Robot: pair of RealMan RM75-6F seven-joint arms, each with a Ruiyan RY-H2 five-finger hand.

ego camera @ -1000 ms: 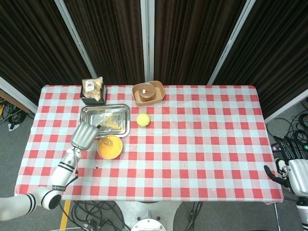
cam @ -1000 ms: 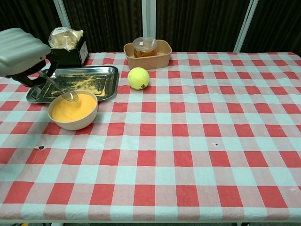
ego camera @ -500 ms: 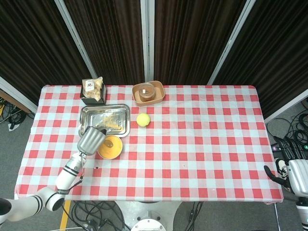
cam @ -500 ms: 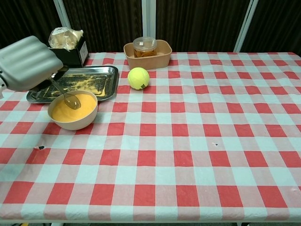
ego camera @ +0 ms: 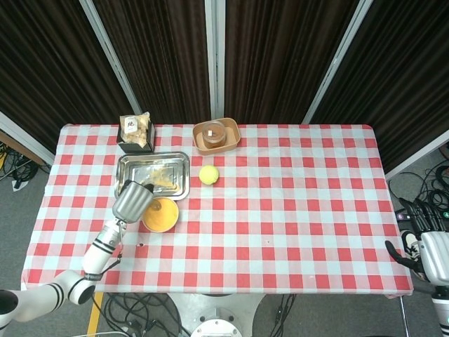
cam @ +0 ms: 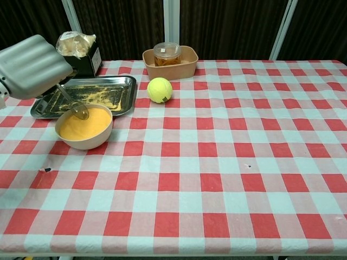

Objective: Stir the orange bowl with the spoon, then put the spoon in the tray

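The orange bowl point(cam: 84, 128) point(ego camera: 161, 215) stands at the table's left, just in front of the metal tray point(cam: 116, 95) point(ego camera: 175, 172). My left hand point(cam: 33, 66) point(ego camera: 131, 201) hovers over the bowl's left rim and grips a thin spoon point(cam: 74, 105), whose bowl end hangs just above the orange contents at the far-left side. The spoon is mostly hidden under the hand in the head view. My right hand point(ego camera: 435, 254) rests off the table's right edge, holding nothing; its fingers are hard to make out.
A tennis ball point(cam: 159, 90) lies right of the tray. Behind it a tan basket point(cam: 184, 67) holds a jar point(cam: 167, 53). A black box with a bag point(cam: 78, 49) stands at the back left. The tray carries yellow crumbs.
My left hand turned almost in place at the bowl and dipped the spoon in, then lifted slightly; the spoon tip now sits higher, at the bowl's far-left side. The right hand is unmoved.
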